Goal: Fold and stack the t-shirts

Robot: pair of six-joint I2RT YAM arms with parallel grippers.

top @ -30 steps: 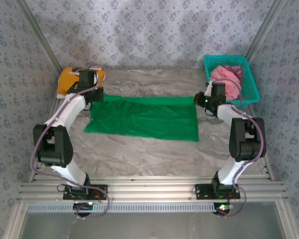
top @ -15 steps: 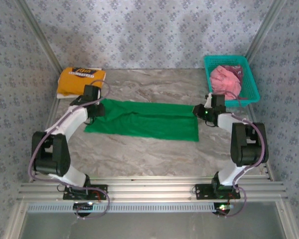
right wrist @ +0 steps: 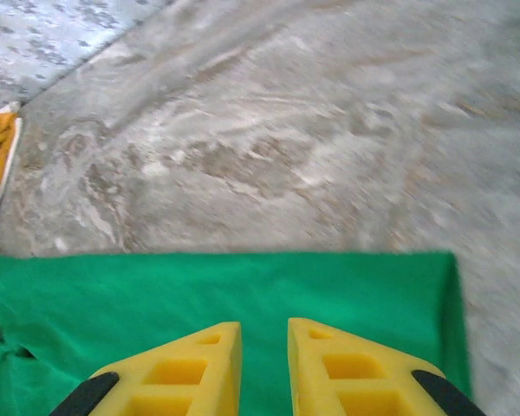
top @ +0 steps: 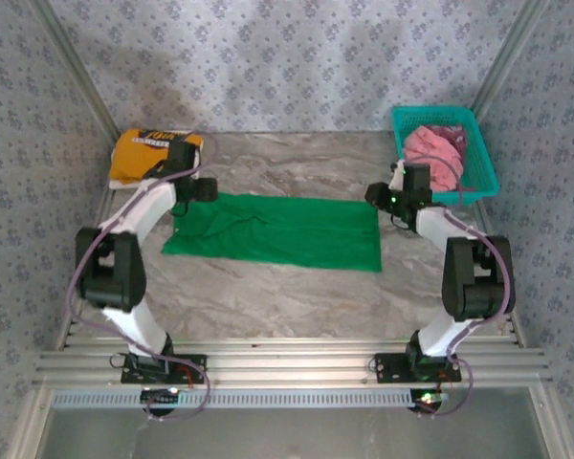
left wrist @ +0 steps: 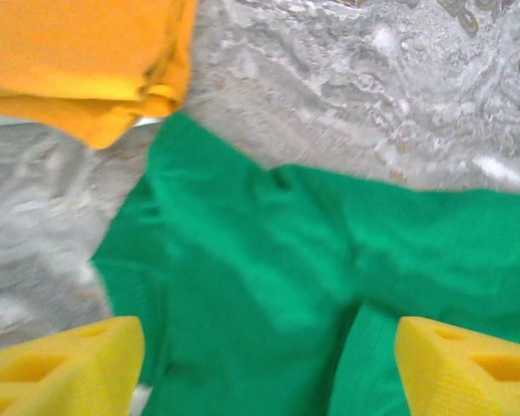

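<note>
Left claw (left wrist: pixel 264 368) spread wide above green t-shirt (left wrist: pixel 269 260) | right claw (right wrist: pixel 264 360) slightly parted

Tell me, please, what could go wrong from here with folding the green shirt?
The green shirt is bunched at its left end, under the wide-open left jaws; a fold from here may trap those wrinkles.
The folded orange shirt lies close beside that end, so a grab there could drag it too.
The right jaws stand barely apart over the shirt's right edge and might pinch too little cloth.
</note>
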